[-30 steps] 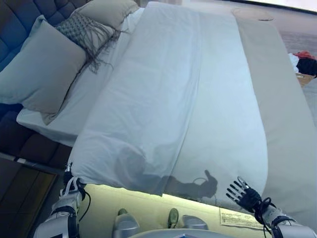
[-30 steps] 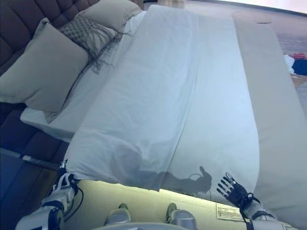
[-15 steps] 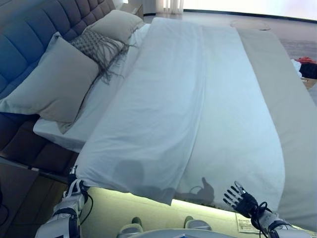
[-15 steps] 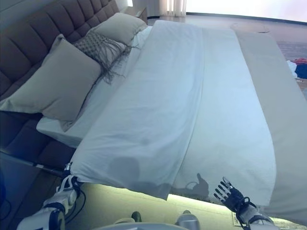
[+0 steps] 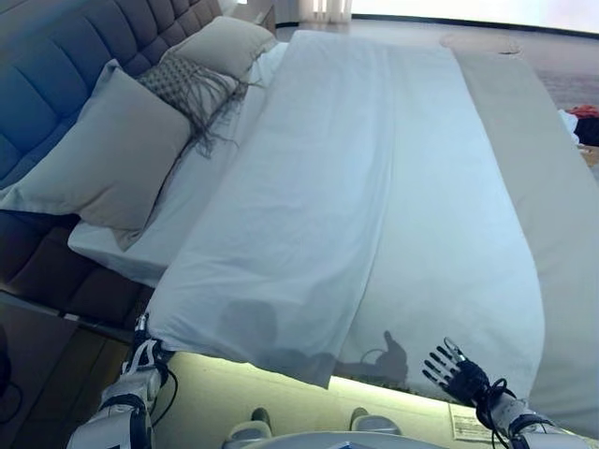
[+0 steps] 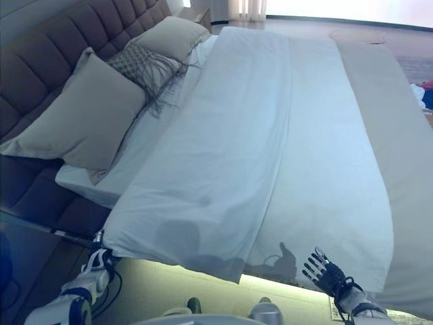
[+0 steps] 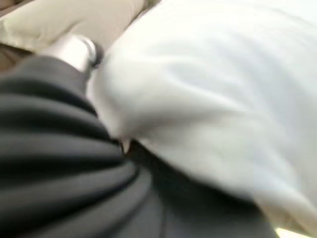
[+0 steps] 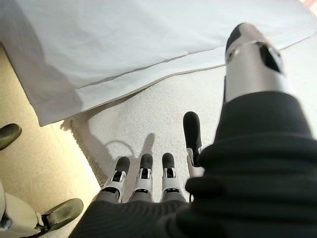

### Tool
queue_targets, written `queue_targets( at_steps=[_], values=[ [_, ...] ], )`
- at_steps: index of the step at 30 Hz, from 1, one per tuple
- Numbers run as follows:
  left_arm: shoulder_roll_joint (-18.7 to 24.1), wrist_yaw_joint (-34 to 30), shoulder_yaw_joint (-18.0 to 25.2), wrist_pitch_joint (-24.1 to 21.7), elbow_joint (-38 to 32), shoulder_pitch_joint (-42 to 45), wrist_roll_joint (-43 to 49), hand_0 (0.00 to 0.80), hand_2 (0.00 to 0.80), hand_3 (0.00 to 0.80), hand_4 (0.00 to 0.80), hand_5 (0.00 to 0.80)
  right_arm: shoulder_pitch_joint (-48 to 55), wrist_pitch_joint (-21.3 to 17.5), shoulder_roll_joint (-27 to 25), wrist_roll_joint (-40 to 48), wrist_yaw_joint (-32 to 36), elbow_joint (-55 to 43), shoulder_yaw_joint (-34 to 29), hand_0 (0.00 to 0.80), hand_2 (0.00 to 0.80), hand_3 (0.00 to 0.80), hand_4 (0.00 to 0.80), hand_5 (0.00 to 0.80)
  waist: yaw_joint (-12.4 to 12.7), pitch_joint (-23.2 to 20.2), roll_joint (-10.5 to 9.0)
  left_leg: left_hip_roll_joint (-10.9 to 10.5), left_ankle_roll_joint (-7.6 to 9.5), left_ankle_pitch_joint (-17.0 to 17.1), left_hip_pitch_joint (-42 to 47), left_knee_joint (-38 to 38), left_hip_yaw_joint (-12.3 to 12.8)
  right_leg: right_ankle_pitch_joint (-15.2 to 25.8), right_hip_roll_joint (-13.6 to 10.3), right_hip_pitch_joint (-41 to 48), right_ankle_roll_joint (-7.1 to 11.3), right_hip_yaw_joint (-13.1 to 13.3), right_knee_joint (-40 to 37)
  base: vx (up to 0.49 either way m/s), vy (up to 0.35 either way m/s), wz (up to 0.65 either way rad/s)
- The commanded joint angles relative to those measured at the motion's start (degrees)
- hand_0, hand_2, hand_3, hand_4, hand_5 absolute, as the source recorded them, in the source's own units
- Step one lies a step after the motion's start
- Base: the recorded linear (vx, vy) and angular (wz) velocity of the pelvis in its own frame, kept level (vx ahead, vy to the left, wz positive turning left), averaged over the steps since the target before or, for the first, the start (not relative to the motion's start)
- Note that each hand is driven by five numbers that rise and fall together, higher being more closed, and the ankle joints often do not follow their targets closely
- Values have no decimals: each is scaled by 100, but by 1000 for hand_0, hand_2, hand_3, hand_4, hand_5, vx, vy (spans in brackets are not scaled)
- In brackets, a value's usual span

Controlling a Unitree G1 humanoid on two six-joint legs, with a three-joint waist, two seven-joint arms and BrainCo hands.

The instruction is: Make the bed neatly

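At the bed's near edge, left hand [image 5: 140, 358] is letting go of the white sheet [image 5: 309, 215] corner after drawing it out; right hand [image 5: 457, 370] is hovering open beside it, so spreading is unfinished.

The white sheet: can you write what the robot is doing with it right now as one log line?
left hand: letting go of white sheet corner | right hand: open, off the sheet | pillows: at headboard

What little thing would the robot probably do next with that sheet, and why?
Probably open the left robot hand further and move it off the sheet. That hand is already letting go of the sheet's corner, while the right robot hand hovers open just off the hem, holding nothing.
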Motion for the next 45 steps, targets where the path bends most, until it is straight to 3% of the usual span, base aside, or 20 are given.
queue_targets(
  at_steps=[1,22,36,41,45],
  values=[
    [846,-121,466,-373,148,422,-238,0,0,0,0,0,-221,-64,29,51,104,146,28,0,0,0,0,0,511,110,-356,-72,218,-856,-113,843,242,320,-837,-605,644,111,410,-15,2,10],
    [496,-139,524,-259,191,730,-115,0,0,0,0,0,-124,-36,332,20,180,122,-44,0,0,0,0,0,666,113,-474,-18,233,-830,-1,658,174,399,-830,-590,699,17,414,9,-18,8],
    [178,-1059,25,-131,-21,641,277,0,0,0,0,0,-53,75,422,60,244,166,-51,0,0,0,0,0,539,-239,-426,-55,123,-565,254,-3,217,544,-708,-475,705,-20,45,8,-10,0],
    [-165,-1473,-198,-118,-323,590,19,0,0,0,0,0,35,32,493,-70,134,166,-71,0,0,0,0,0,397,-274,-409,-78,145,-637,328,132,259,455,-677,-528,638,159,151,78,42,-6],
    [-333,-1363,-437,-332,-687,395,-380,0,0,0,0,0,40,-14,479,-93,-132,49,36,0,0,0,0,0,341,37,-446,-25,185,-789,30,722,197,290,-676,-744,579,386,555,2,58,-14]
  ],
)
